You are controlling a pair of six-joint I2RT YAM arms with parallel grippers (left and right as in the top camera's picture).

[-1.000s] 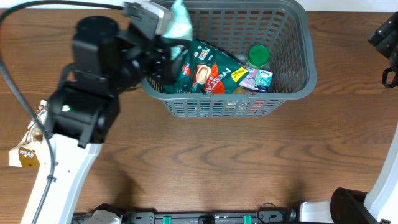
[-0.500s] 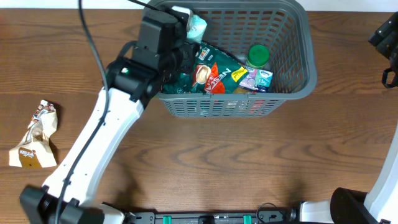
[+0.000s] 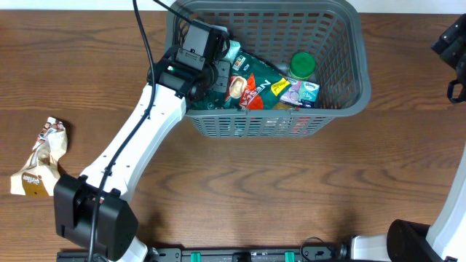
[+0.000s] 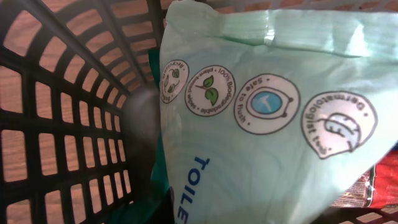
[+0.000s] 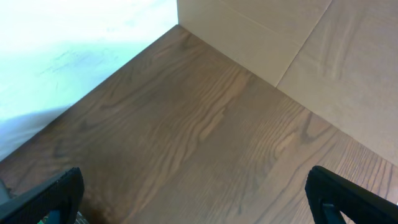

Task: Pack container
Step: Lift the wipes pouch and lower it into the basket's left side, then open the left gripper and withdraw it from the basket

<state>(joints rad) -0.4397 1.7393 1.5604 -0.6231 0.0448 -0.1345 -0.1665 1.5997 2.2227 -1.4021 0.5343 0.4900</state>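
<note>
The dark grey slotted container [image 3: 360,81] stands at the back middle of the table. My left gripper [image 3: 218,52] reaches into its left end, shut on a pale green wipes packet [image 3: 233,49]. In the left wrist view this packet [image 4: 273,118] fills the frame with the container's lattice wall [image 4: 62,124] just to its left; my fingers are hidden behind it. The packet is low inside the container, over the green and red bags [image 3: 244,86]. My right gripper [image 5: 199,202] is open and empty over bare wood, at the far right edge in the overhead view [image 3: 455,44].
The container also holds a green-lidded jar [image 3: 302,65] and small tissue packs [image 3: 306,91]. A crumpled brown and white packet [image 3: 40,160] lies on the table at the far left. A cardboard wall [image 5: 298,50] stands beyond the right gripper.
My left arm has stretched out and lowered the pale green packet from above the container's left rim down into the container. The right arm has not moved.
</note>
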